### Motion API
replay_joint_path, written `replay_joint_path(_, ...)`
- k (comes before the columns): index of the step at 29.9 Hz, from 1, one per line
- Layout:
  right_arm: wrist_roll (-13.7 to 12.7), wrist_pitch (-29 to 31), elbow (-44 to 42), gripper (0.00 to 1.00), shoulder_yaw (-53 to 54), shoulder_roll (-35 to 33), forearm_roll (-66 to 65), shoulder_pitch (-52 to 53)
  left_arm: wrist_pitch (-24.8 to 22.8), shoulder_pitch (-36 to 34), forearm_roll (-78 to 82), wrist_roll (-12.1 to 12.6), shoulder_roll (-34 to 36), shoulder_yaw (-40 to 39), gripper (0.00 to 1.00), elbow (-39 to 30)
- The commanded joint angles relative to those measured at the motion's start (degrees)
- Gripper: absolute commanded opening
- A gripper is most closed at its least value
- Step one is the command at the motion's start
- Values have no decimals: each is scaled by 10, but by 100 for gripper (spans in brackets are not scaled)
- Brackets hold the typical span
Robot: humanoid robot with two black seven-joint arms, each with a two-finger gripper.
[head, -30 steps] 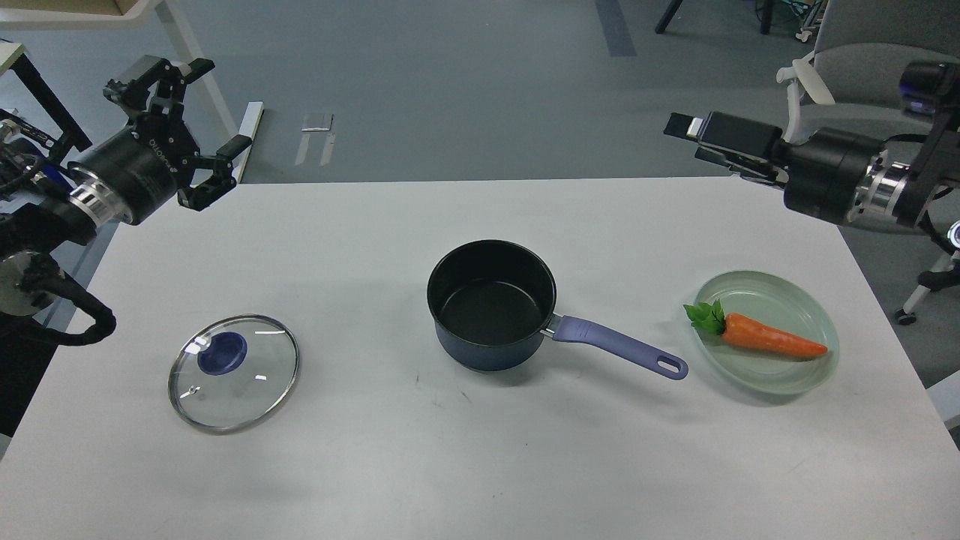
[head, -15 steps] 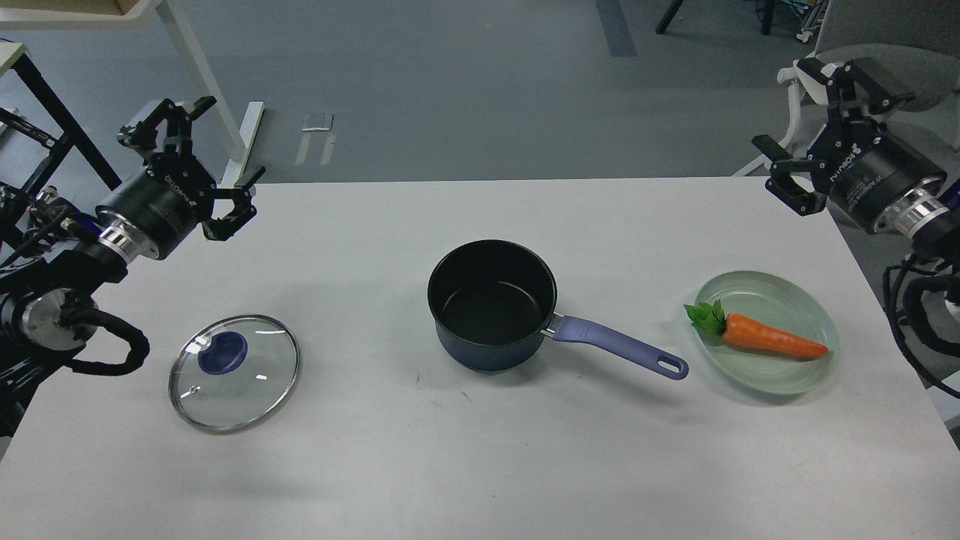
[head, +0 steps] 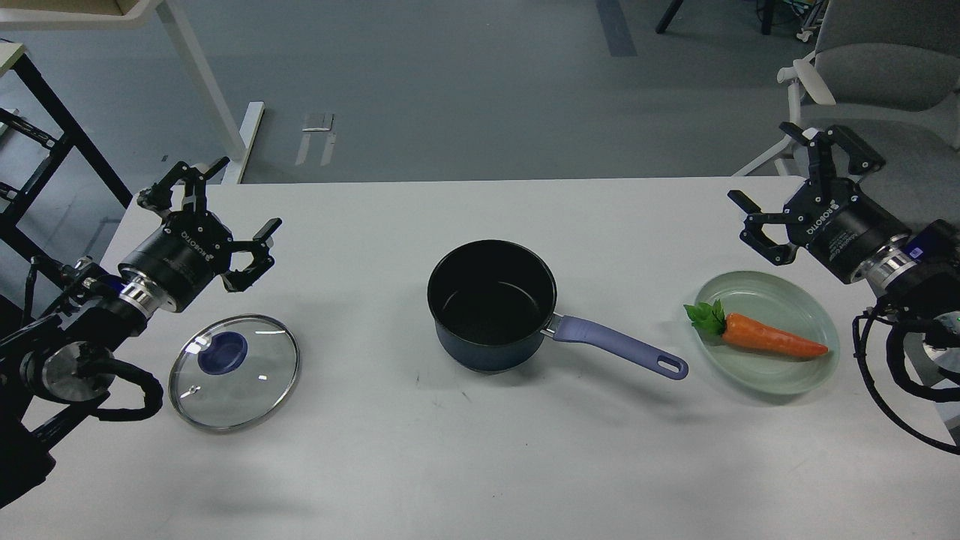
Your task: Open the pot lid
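Observation:
A dark blue pot with a purple handle stands uncovered in the middle of the white table. Its glass lid, with a blue knob and steel rim, lies flat on the table at the left, apart from the pot. My left gripper is open and empty, above and just behind the lid. My right gripper is open and empty at the far right, behind the plate.
A pale green plate with a toy carrot sits right of the pot handle. An office chair stands beyond the table's right corner. A table leg and frame stand at the left.
Both arms have come down and inward toward the table. The left gripper moved closer to the lid. The right gripper turned and dropped beside the plate. Pot, lid and plate have not moved.

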Motion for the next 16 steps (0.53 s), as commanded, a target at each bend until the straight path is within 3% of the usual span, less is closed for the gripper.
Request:
replay_joint_path(1,0,-2,-1,100,23,15,-4,-20,-1,12,11,0,-10,-9,99,-1)
replay_joint_path(16,0,-5,-12,100,69,42,-4,-74,7,18,12,-4,-15,-12,99,-1)
